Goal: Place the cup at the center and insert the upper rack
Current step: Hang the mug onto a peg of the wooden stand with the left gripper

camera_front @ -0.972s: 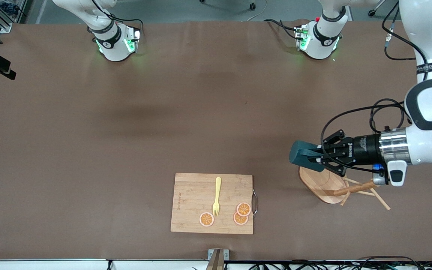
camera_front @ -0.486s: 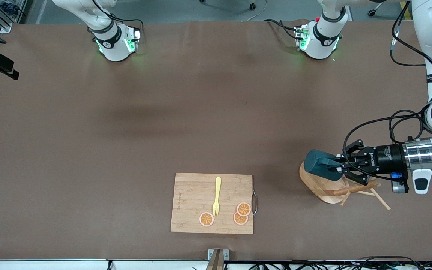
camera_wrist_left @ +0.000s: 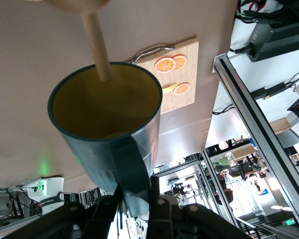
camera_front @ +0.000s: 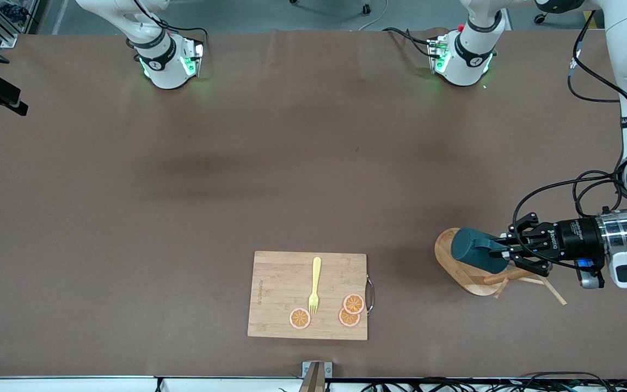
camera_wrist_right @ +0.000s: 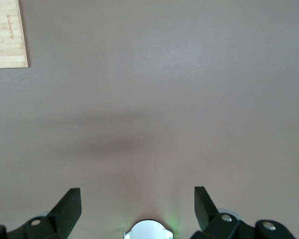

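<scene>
My left gripper is shut on the handle of the dark teal cup and holds it on its side in the air over the wooden mug tree's oval base. The tree's pole and pegs point toward the left arm's end of the table. In the left wrist view the gripper pinches the handle; the cup shows its yellow inside, and the pole crosses its rim. My right gripper is open and empty over bare table; its fingers show at the left edge of the front view.
A bamboo cutting board with a yellow fork and orange slices lies near the front camera's edge, toward the right arm's end from the mug tree. Its corner shows in the right wrist view.
My left gripper has carried the cup toward the left arm's end of the table and lower, from beside the mug tree's base to over it. The mug tree has not moved.
</scene>
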Action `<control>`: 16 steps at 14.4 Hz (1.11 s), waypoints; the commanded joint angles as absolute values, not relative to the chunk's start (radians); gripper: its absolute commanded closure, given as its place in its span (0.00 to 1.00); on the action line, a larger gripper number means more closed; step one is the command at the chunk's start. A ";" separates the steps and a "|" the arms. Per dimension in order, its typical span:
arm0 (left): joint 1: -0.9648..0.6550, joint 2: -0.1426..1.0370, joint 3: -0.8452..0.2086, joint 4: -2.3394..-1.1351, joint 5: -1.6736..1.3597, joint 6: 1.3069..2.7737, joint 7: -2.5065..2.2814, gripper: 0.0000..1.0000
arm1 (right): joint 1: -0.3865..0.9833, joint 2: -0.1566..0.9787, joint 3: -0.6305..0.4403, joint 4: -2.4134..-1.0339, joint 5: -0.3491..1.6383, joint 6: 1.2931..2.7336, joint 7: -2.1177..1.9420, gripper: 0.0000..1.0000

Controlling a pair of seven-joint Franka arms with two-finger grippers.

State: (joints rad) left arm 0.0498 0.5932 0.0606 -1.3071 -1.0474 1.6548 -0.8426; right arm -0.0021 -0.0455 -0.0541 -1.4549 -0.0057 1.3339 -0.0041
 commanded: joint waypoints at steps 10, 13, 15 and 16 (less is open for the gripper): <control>0.152 0.644 0.054 -1.295 -1.140 1.594 -0.689 0.99 | 0.003 -0.066 -0.055 -1.470 -0.011 1.336 0.002 0.00; 0.164 0.660 0.055 -1.296 -1.140 1.582 -0.651 0.97 | 0.003 -0.066 -0.057 -1.470 -0.011 1.336 0.002 0.00; 0.166 0.672 0.055 -1.296 -1.138 1.582 -0.618 0.97 | 0.003 -0.066 -0.057 -1.470 -0.011 1.336 0.002 0.00; 0.166 0.673 0.055 -1.298 -1.138 1.582 -0.595 0.97 | 0.002 -0.066 -0.057 -1.470 -0.011 1.336 0.000 0.00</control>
